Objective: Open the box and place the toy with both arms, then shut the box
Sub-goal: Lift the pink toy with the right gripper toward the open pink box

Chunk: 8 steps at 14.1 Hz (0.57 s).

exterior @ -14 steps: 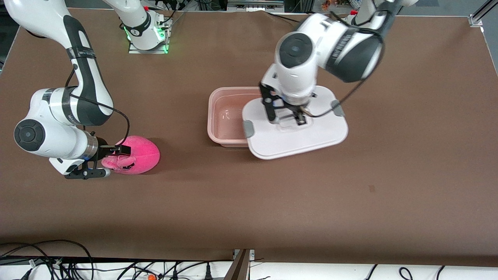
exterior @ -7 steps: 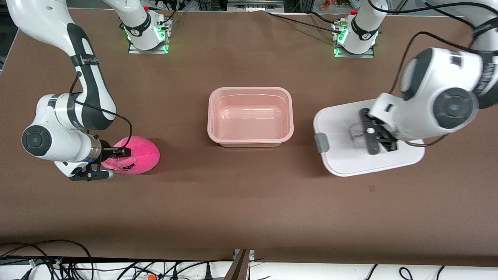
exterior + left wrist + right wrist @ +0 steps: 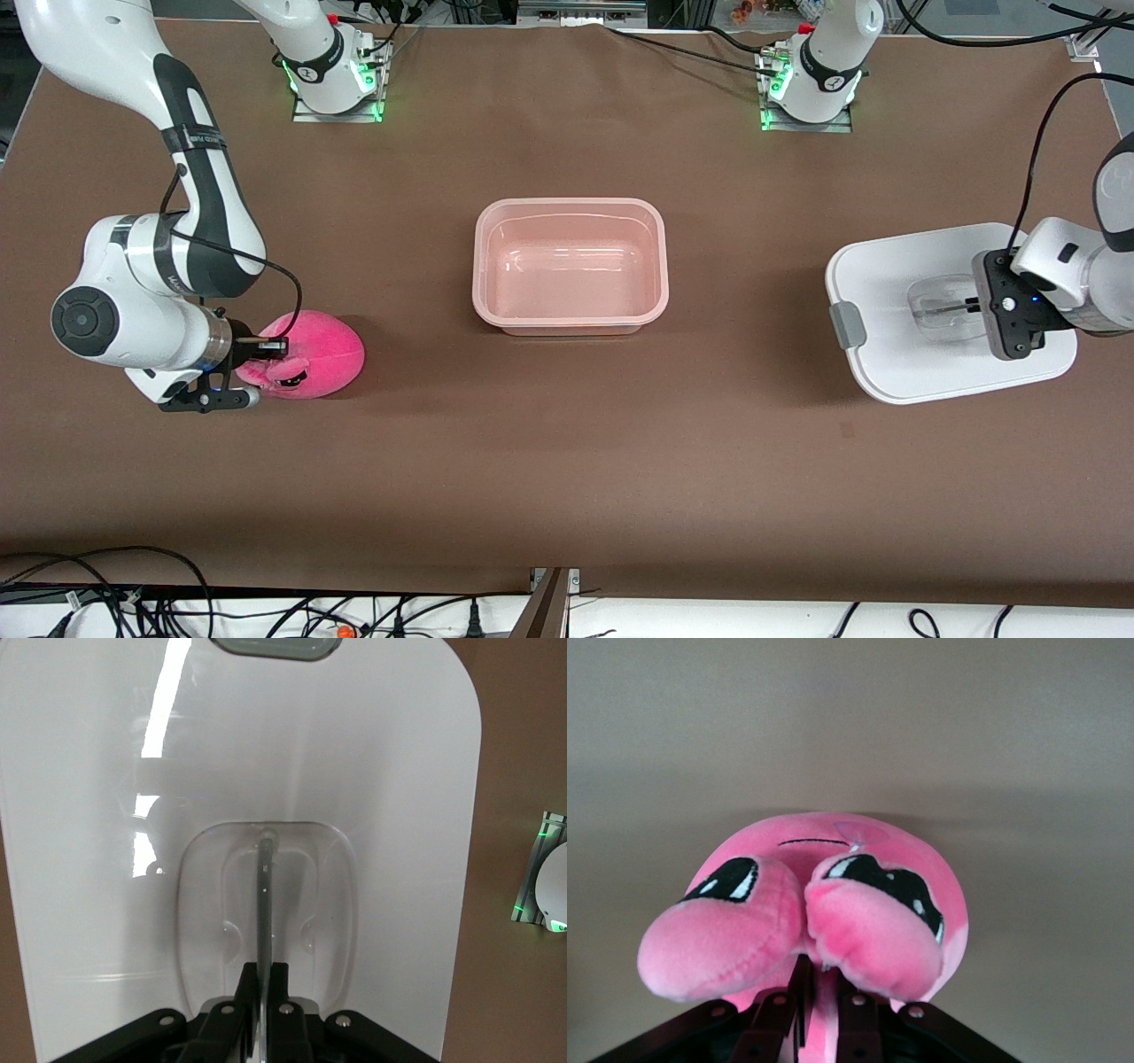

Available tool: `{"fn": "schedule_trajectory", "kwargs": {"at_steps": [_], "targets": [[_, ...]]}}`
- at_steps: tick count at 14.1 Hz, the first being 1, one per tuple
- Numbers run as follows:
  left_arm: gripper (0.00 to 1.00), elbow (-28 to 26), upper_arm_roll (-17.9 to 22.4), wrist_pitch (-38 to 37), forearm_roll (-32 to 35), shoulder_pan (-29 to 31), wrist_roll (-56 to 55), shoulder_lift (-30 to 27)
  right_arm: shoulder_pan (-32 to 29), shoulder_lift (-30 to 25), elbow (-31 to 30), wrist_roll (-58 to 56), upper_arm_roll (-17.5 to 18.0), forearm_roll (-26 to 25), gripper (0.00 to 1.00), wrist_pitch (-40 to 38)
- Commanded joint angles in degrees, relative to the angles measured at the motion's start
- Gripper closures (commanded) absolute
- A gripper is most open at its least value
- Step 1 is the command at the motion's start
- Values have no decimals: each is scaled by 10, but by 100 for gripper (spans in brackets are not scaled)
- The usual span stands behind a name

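Jaws of left gripper [image 3: 983, 306] clenching clear handle [image 3: 941, 307] of white lid [image 3: 895, 354], right edge of frame. Right gripper [image 3: 266, 350] pinching pink toy [image 3: 328, 354] between narrowed fingers [image 3: 855, 1014], toy sitting on brown table [image 3: 567, 461], lower left. Pink tub [image 3: 485, 266] standing uncovered at centre, nothing lying inside.

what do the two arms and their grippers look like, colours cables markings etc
Both arms are glossy white with rounded joint housings, black bands and round dark joint caps. A thin black cable loops along the right arm and another along the left arm. The right gripper and the left gripper are black, two-fingered; the left one's body shows a white dot and a small blue light. Green lights glow at both bases.
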Motion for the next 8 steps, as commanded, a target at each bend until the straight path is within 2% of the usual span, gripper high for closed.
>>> {"fn": "schedule_trajectory", "kwargs": {"at_steps": [1,5,8], "targets": [[100,-2,-4,-3,5,9,20,-2,-3,-2,1,-15,3,9,100,-1],[100,-1,-4,-3,15,15,35,2,-2,-25,6,-36,3,6,100,-15],[100,-1,-4,-3,15,14,35,2,0,-57,16,-42,5,5,100,-63]]}}
